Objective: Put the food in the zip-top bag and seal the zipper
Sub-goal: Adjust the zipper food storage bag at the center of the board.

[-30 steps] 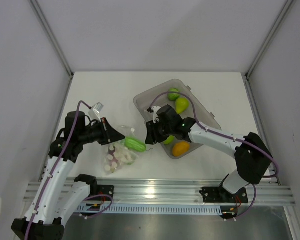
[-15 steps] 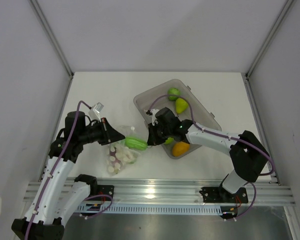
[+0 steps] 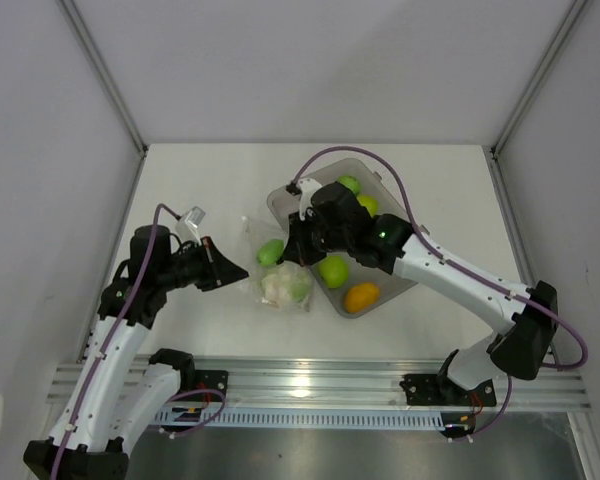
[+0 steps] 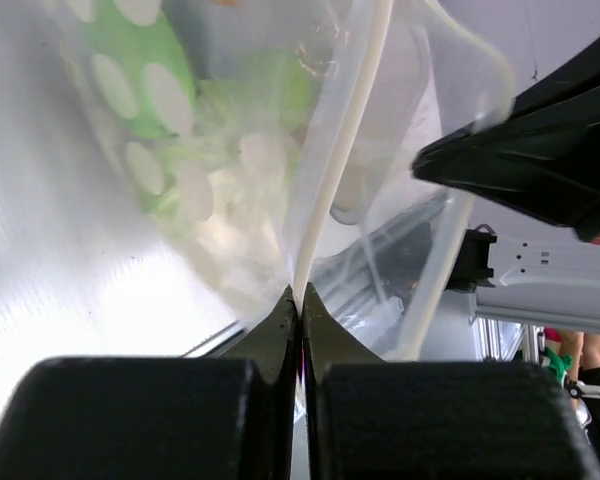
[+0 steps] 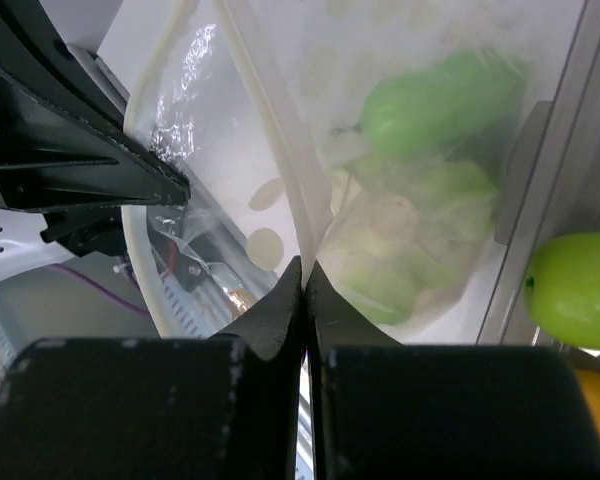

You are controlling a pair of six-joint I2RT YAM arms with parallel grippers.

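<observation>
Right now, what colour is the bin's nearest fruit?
The citrus is orange-yellow; top view shows it best.

This is a robot lab's test cell, not a home or a kitchen. My white surface (image 3: 210,180) is boxed in on three sides by bare pale panels (image 3: 330,60) set in aluminium struts (image 3: 105,75). My left arm (image 3: 115,330) and right arm (image 3: 460,285) rise from a slotted aluminium rail (image 3: 320,385) along the near edge. Purple cables (image 3: 380,165) loop along them in the open. The produce is glossy toy fruit (image 3: 361,297) in a grey plastic bin (image 3: 412,228). My left wrist camera sees more metal framing (image 4: 500,330) past the surface's edge.
</observation>
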